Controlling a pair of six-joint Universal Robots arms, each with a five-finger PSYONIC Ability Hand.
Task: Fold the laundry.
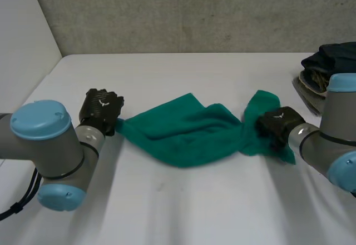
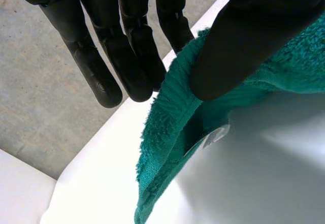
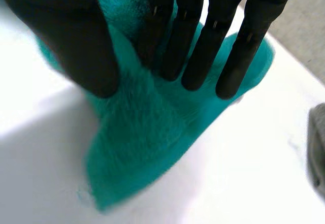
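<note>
Pinching green towel (image 1: pixel 183 134) end, left hand (image 1: pixel 100 109)

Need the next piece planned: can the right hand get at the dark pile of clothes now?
Probably yes: the right hand is partly open over one end of the green terry towel. The dark pile of clothes lies near, bare white table between, so the way should be free.
</note>
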